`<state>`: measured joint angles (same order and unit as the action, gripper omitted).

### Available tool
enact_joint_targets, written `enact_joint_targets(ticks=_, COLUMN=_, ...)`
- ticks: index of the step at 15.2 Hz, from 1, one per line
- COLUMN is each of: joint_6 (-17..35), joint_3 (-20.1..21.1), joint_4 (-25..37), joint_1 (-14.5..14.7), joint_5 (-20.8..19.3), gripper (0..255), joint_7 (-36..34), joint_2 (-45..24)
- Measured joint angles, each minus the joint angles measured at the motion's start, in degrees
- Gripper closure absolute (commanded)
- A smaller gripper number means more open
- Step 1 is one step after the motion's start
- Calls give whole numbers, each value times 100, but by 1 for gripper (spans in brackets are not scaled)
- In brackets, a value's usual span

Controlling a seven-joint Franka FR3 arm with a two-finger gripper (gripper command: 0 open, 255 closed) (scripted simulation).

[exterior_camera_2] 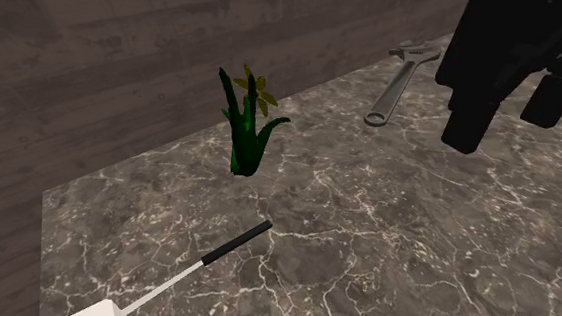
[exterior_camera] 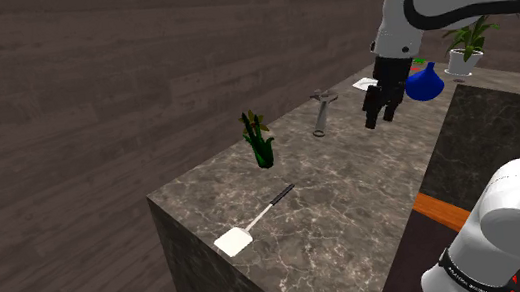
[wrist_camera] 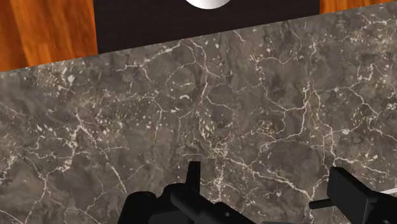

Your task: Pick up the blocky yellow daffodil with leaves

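Note:
The blocky daffodil (exterior_camera: 258, 140), with dark green leaves and a dull yellow flower, stands upright near the far edge of the dark marble counter (exterior_camera: 354, 190). In the second exterior view the daffodil (exterior_camera_2: 247, 124) stands close to the wall. My black gripper (exterior_camera: 380, 111) hangs open above the counter, well off to the shoulder view's right of the flower, with nothing between its fingers. The gripper (exterior_camera_2: 507, 118) is large at the second exterior view's upper right. In the wrist view the gripper (wrist_camera: 270, 191) points down at bare marble (wrist_camera: 191, 114).
A grey wrench (exterior_camera: 322, 113) lies between the flower and the gripper. A white spatula (exterior_camera: 252, 223) with a black handle lies near the counter's front corner. A blue flask (exterior_camera: 425, 83), a potted plant (exterior_camera: 465, 46) and a paper (exterior_camera: 366, 83) sit further back.

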<state>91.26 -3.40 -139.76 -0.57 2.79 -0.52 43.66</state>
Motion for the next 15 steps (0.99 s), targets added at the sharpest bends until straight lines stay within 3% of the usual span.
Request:
enact_joint_targets(ticks=3, joint_6=285, joint_3=33, joint_4=-53, joint_1=14, joint_5=41, gripper=0, joint_7=-43, joint_2=-138)
enact_joint_targets(ticks=15, joint_6=2953, joint_3=545, joint_4=114, joint_1=210, joint_5=422, gripper=0, joint_7=-658, joint_2=-1898)
